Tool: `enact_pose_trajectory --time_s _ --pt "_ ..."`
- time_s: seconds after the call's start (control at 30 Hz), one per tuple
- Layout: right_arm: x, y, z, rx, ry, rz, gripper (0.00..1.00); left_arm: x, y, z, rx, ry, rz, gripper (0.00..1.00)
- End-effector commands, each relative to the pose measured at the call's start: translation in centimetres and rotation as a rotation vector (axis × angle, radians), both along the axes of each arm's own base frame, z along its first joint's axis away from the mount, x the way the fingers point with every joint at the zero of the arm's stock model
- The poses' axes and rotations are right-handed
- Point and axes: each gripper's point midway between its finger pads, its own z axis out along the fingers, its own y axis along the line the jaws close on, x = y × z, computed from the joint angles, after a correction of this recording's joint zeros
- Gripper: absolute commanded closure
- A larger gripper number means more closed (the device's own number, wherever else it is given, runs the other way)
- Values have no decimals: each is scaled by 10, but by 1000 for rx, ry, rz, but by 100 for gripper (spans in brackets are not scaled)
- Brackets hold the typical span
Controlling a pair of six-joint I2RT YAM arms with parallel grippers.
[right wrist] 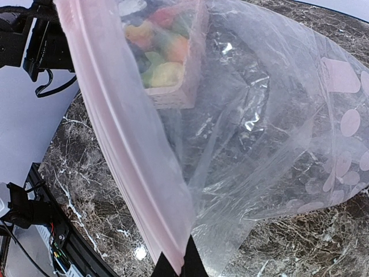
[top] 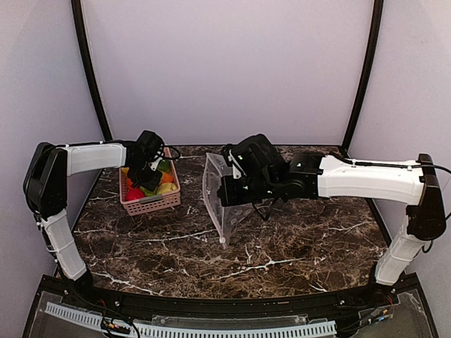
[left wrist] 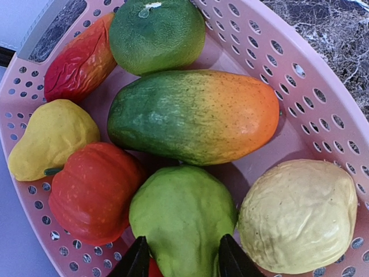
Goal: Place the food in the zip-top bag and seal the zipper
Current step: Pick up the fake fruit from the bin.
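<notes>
The food lies in a pink slotted basket (left wrist: 323, 98): a green fruit (left wrist: 181, 219), a green-orange mango (left wrist: 196, 115), a round green one (left wrist: 157, 34), red pieces and yellow pieces. My left gripper (left wrist: 183, 259) reaches down into the basket (top: 149, 203). Its fingers press on both sides of the green fruit's narrow end, which still rests among the others. My right gripper (right wrist: 181, 262) is shut on the pink zipper (right wrist: 127, 144) of the zip-top bag (right wrist: 259, 133). The bag (top: 217, 190) hangs upright at mid-table, with its lower corner on the marble.
The basket stands at the back left of the dark marble table (top: 282, 246), a short gap left of the bag. Purple walls close in the back and sides. A black rail (top: 211, 303) runs along the near edge.
</notes>
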Motion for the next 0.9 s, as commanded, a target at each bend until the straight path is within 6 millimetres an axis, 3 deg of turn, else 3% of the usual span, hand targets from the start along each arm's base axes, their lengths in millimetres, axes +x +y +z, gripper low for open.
enact_pose_trajectory --time_s 0.0,0.53,0.87 --pt "4 3 10 37 -13 -12 100 -3 1 -2 4 31 3 61" --pt "5 0 9 36 -14 -20 100 -8 5 -8 -11 70 17 55" --pt "5 0 8 34 -14 -22 100 -8 5 -7 -17 70 18 69"
